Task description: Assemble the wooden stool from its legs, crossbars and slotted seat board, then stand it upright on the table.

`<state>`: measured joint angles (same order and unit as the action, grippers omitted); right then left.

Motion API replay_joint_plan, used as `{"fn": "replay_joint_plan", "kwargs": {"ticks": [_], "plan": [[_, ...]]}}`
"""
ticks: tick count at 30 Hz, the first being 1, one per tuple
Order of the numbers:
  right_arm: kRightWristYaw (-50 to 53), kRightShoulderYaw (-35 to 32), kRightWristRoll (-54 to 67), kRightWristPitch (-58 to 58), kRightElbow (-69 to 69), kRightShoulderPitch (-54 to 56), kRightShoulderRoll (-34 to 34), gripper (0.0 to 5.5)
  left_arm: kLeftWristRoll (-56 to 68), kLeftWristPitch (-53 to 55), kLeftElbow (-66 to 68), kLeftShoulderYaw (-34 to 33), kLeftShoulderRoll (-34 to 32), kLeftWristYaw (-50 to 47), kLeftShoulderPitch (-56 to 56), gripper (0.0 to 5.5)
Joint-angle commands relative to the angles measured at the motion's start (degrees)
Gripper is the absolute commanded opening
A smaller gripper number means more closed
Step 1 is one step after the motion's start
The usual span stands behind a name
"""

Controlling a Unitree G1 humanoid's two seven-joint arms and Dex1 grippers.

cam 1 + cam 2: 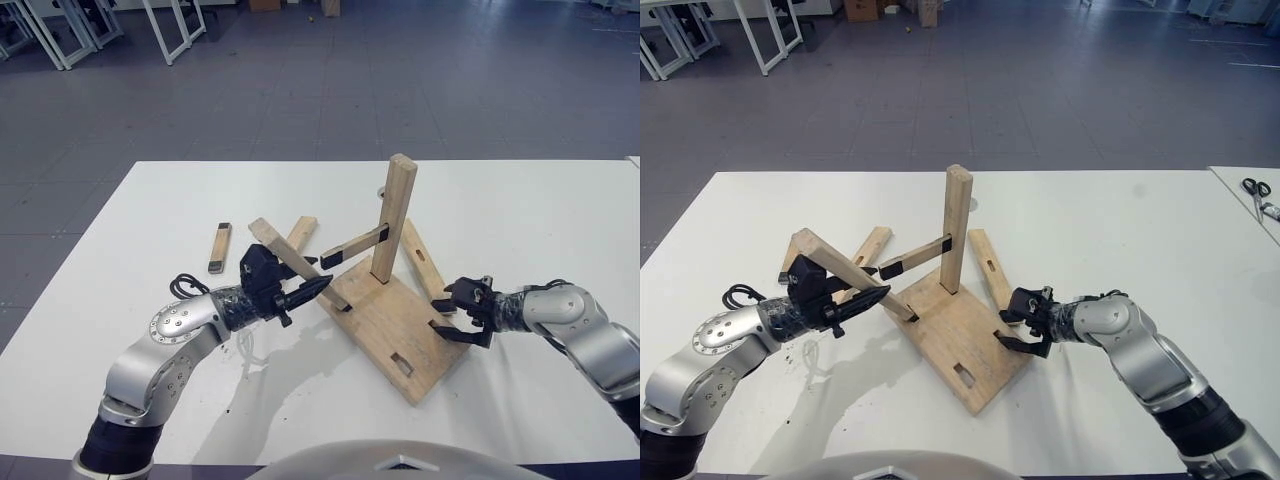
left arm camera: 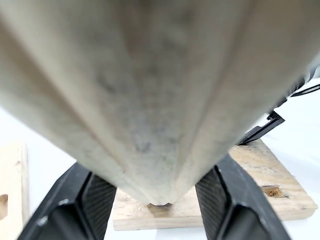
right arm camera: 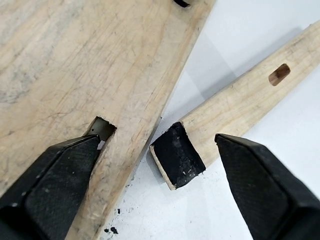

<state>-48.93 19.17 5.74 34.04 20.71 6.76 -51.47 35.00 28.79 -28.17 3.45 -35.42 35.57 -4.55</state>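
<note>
While the left gripper (image 1: 297,292) pinches a tilted leg (image 1: 283,252) at the corner of the seat board (image 1: 395,322) on the bench (image 1: 520,210), the right gripper (image 1: 460,318) is spread across the board's edge and a loose leg (image 1: 422,260).

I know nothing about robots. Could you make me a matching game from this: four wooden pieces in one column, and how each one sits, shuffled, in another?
Pieces:
1. seat board
2. tallest leg
3. slanted leg
4. short stick

States:
A. clamped in the jaws of the left gripper
B. lying alone on the table, left of the rest
C. flat, slots facing up
D. standing upright on the board

Pairs: 1-C, 2-D, 3-A, 4-B
</note>
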Motion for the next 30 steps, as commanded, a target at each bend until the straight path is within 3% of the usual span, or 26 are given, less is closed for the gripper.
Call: {"fn": "replay_joint_plan", "kwargs": {"ticks": [1,8,18,30], "plan": [[-0.02,0.43,-1.67,1.17,-0.70,-0.39,0.09,4.26,-7.73,7.21,5.67,4.15,-4.24,-2.79,-2.79,2.05],[0.83,0.96,-1.92,1.44,-0.70,-0.31,1.46,4.26,-7.41,9.31,10.37,5.93,-6.25,-1.67,1.40,2.05],[0.90,1.49,-2.82,0.81,-1.37,-0.01,2.62,4.26,-2.00,10.78,17.99,5.48,-3.97,0.00,6.32,2.05],[1.57,1.94,-3.13,1.07,-1.18,0.09,3.68,4.26,-8.75,9.81,21.51,14.10,-8.94,3.33,15.25,2.05]]}}
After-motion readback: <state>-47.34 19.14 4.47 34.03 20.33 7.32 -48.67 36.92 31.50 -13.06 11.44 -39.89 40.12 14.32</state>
